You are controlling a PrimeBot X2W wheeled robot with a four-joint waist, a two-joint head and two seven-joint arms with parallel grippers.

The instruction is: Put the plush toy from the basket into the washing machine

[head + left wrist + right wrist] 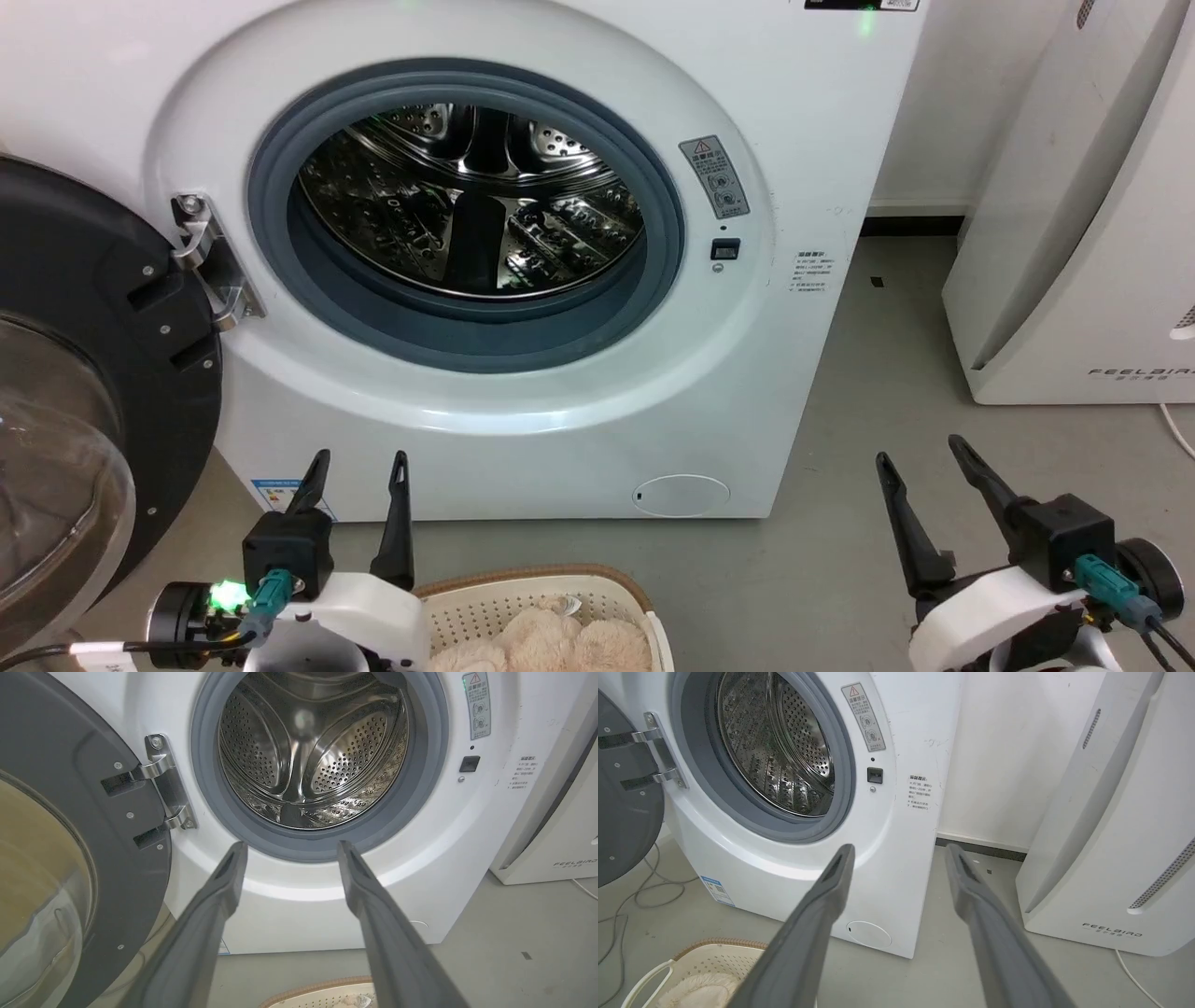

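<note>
The large white front-loading washing machine (523, 448) stands straight ahead of the left gripper's fingers. Its round grey rubber-gasket porthole lies open beyond and above their tips and shows the shiny perforated steel drum (467, 205) with nothing visible inside. The machine's black-framed glass door (84, 308) is swung wide to the left of those fingers and hangs on a metal hinge. A tall white appliance with grey lettering (1074, 280) stands on the grey floor (840, 467) beyond and to the right of the right gripper's fingers, apart from the washer.

The cream-white perforated plastic basket with a brown braided-look rim (523, 583) sits on the floor between the two pairs of fingers, just beside the left gripper's body and behind the fingertips. The fluffy cream-beige plush toy (560, 644) lies inside it.

The left gripper (361, 455) points at the washer front, its two dark fingers spread and holding nothing. The right gripper (920, 448) hangs over bare floor, its fingers likewise parted and empty.
</note>
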